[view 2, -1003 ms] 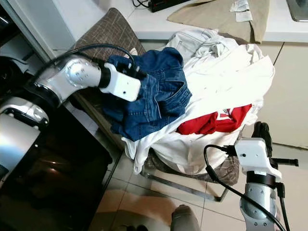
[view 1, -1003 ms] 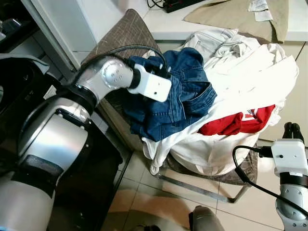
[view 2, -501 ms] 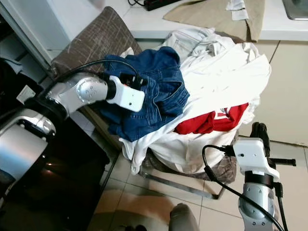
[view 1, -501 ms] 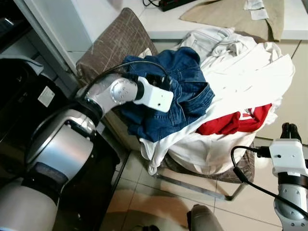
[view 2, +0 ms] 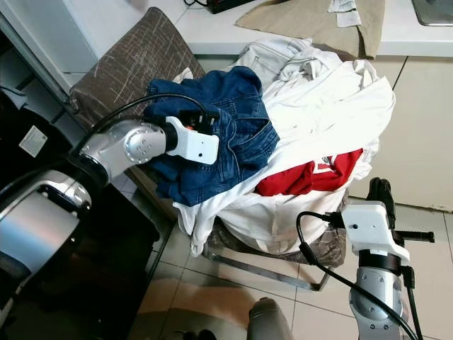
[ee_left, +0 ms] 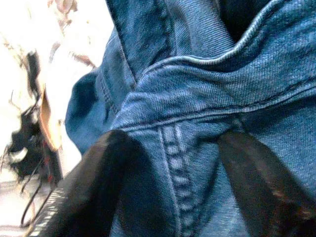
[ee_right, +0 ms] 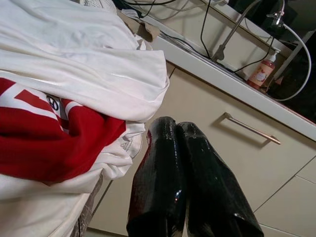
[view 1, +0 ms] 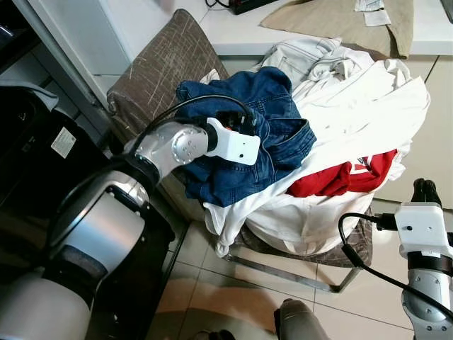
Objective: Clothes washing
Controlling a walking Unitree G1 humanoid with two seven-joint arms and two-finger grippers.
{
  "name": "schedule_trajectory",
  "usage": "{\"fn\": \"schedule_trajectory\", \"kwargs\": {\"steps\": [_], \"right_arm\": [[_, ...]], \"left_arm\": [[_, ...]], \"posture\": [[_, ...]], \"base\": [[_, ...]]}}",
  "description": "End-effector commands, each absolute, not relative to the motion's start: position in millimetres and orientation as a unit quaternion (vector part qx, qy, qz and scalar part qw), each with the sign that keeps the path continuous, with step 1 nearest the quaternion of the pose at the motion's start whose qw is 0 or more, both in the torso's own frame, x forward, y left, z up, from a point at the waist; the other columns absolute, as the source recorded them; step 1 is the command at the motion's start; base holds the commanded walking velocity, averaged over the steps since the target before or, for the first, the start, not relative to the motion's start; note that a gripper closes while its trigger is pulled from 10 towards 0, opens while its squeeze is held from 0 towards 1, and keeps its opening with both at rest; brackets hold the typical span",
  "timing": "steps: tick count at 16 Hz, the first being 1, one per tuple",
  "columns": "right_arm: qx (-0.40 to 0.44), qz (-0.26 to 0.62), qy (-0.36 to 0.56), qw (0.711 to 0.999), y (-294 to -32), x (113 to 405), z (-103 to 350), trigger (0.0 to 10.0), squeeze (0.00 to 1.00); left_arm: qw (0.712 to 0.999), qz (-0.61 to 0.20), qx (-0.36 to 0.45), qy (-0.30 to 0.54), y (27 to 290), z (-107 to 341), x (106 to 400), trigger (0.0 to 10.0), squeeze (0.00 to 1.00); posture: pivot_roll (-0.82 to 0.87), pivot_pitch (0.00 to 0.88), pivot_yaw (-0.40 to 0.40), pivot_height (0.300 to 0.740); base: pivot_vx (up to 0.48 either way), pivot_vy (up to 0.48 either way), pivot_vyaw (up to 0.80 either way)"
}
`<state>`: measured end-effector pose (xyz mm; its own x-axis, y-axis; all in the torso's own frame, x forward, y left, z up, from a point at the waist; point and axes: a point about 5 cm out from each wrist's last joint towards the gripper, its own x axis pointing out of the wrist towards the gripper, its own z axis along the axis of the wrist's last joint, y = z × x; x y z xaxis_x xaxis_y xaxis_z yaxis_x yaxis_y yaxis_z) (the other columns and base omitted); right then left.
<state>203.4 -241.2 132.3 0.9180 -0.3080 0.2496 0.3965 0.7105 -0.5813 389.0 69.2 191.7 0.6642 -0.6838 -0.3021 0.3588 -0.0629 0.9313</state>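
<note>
Clothes are heaped high on a brown woven chair (view 1: 159, 60) that stands against the counter (view 1: 248, 32), and the blue denim garment (view 1: 276, 142) I am working on lies on the near-left slope of that heap, over a spread of white clothes (view 1: 368, 106) with a red shirt (view 1: 347, 177) tucked under them. My left gripper (ee_left: 173, 173) is pushed into the denim: in the left wrist view I see its two black fingers (ee_left: 103, 173) spread apart on either side of a raised seam fold, with cloth bunched between them, but I cannot tell whether they actually have hold of it. From the head views the left arm reaches across from the dark cabinet side, its white wrist block resting on the jeans. My right gripper (ee_right: 185, 173) hangs low beside the chair's right front corner, fingers pressed together with nothing between them, pointing up toward the cupboard front with its drawer handle (ee_right: 252, 129). A tan cloth (view 1: 340, 18) lies on the counter behind the pile.
</note>
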Motion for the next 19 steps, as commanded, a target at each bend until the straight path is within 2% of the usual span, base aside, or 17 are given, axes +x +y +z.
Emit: {"fn": "schedule_trajectory", "kwargs": {"steps": [1,4,6,11,15,19], "right_arm": [[-0.328,-0.182,-0.066,0.925,-236.4,205.8,130.3,10.0,0.00],[-0.328,-0.179,-0.068,0.925,-235.9,208.3,130.6,10.0,0.00],[-0.328,-0.178,-0.069,0.925,-235.8,208.7,130.6,10.0,0.00],[-0.326,-0.172,-0.070,0.927,-234.9,214.0,130.4,10.0,0.00],[-0.320,-0.168,-0.072,0.930,-231.7,217.4,130.0,10.0,0.00],[-0.313,-0.152,-0.072,0.935,-225.9,223.3,127.6,10.0,0.00]], "left_arm": [[0.696,-0.372,0.600,-0.135,68.2,181.3,386.8,0.0,0.00],[0.721,-0.359,0.574,-0.145,60.6,178.5,385.1,0.0,0.00],[0.726,-0.358,0.569,-0.147,59.1,177.9,384.5,0.0,0.00],[0.774,-0.329,0.513,-0.169,47.8,175.3,380.9,0.0,0.00],[0.793,-0.320,0.489,-0.169,47.5,170.8,378.7,0.0,0.00],[0.831,-0.319,0.427,-0.158,43.2,166.1,375.0,0.0,0.00]], "posture": [[-0.36,0.120,0.215,0.723],[-0.36,0.111,0.209,0.723],[-0.36,0.111,0.209,0.723],[-0.35,0.109,0.197,0.723],[-0.35,0.111,0.192,0.723],[-0.33,0.113,0.180,0.723]], "base": [[0.000,0.000,0.00],[0.000,0.000,0.00],[0.000,0.000,0.00],[0.000,0.000,0.00],[0.000,0.000,0.00],[0.000,0.000,0.00]]}}
